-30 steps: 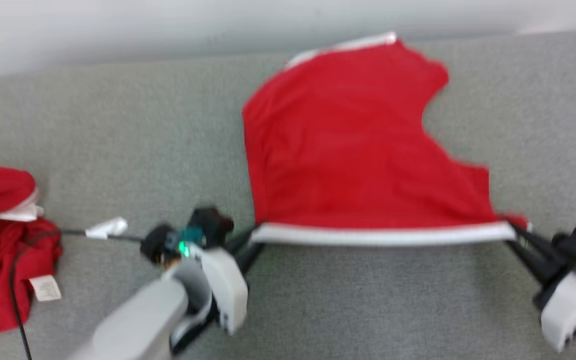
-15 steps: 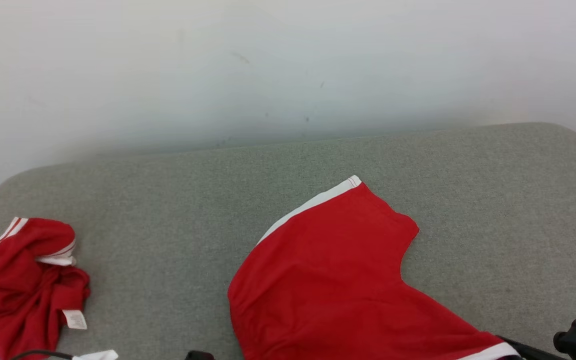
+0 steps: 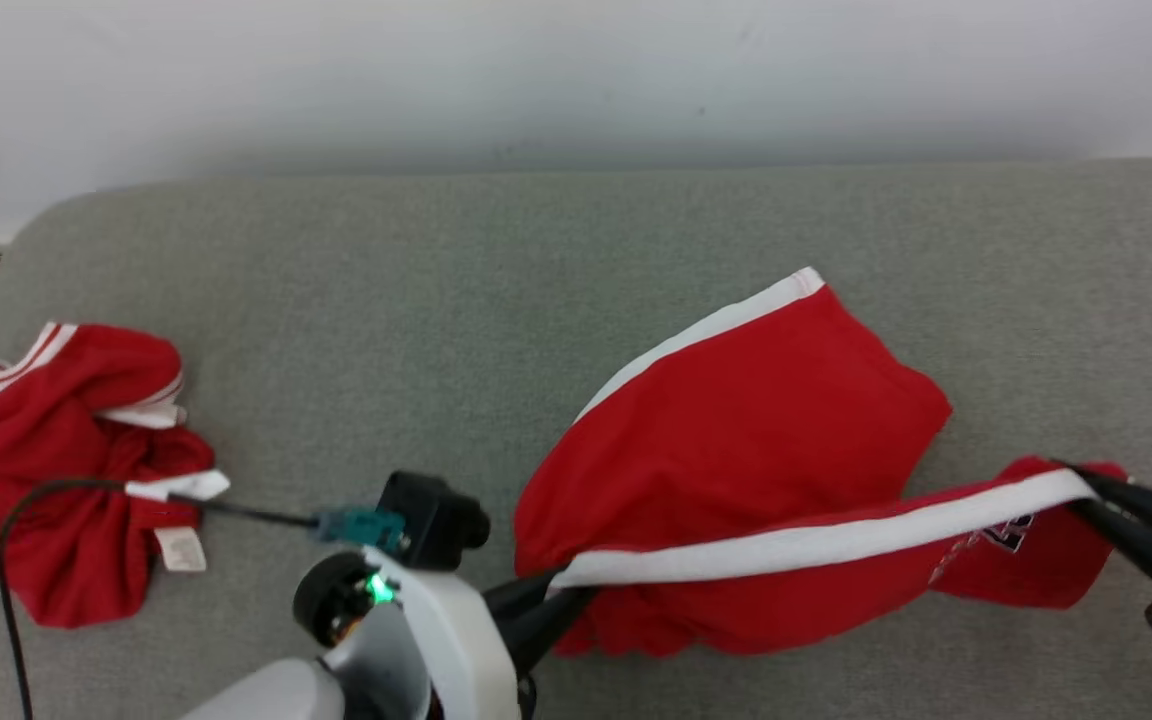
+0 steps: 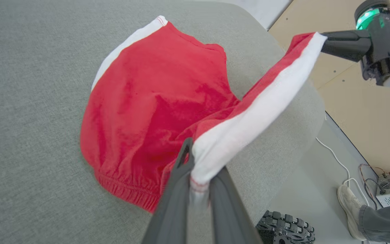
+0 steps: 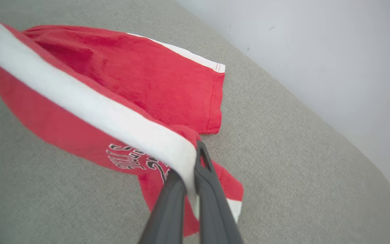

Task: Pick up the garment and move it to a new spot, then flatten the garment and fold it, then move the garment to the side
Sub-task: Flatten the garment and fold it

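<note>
The red fabric garment with white side stripes [image 3: 756, 430] lies right of centre on the grey cloth-covered table [image 3: 336, 290], close to its near edge. Its far part rests flat on the cloth, with one white stripe along the far left hem. Its near edge is raised off the table and pulled into a long band between the two arms, so that a broad white stripe [image 3: 816, 545] runs taut from end to end. Loose red folds hang below this band, and black-and-white printed lettering [image 5: 134, 161] shows near its right end.

The left gripper [image 4: 198, 169] has its dark fingers pressed together on the left end of the white stripe, pinching the cloth between them. The right gripper [image 5: 195, 166] is likewise clamped on the right end of the stripe, with red cloth hanging beneath its fingers.

A crumpled red-and-white cloth heap [image 3: 46, 470] sits at the table's left end, well apart from the garment.
</note>
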Available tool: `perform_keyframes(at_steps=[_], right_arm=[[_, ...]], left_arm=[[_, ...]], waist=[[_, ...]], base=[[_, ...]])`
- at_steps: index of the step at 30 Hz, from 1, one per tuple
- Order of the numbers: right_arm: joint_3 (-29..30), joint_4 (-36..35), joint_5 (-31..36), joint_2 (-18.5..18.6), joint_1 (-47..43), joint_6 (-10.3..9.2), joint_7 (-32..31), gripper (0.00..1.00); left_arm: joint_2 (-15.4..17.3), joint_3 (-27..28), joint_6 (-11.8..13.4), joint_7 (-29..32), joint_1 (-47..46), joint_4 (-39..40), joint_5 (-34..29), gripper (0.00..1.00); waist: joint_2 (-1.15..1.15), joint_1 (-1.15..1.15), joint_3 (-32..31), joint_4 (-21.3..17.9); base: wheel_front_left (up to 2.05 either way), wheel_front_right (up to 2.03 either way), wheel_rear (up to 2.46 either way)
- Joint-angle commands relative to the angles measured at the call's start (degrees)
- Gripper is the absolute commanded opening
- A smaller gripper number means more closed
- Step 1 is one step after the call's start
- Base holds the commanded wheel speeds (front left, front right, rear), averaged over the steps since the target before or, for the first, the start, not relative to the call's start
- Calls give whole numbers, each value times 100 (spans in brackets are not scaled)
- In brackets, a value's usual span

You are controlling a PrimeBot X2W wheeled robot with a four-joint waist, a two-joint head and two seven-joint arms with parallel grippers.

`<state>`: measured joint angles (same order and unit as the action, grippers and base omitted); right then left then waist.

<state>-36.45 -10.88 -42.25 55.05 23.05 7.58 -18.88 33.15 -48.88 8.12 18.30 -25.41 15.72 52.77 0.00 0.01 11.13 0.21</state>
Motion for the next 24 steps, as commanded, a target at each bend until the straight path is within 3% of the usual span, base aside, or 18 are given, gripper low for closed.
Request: perform_keyframes(at_steps=[1,9,14,24], right_arm=[[-29,59,2,58,174,-17,-28,0],[-941,723,-229,4,2014,-17,-335,0],[-1623,1266,-281,-85,2941,-17,-308,0],[-2758,2020,-569,-69,4013,-17,273,0]], left_arm=[[-45,33,-30,45,-139,-51,83,0],[-808,71,-480,402,-1211,-904,429,0],[-1141,-8,-642,427,-1681,-1535,267,0],[-1224,31,-739,305,-1772,-1860,319,0]], waist=[[0,-1,471,422],[0,-1,1273,1008],[0,-1,1507,1220],[0,-1,1547,1406]], base=[[0,0,0],[0,0,0],[0,0,0],[0,0,0]])
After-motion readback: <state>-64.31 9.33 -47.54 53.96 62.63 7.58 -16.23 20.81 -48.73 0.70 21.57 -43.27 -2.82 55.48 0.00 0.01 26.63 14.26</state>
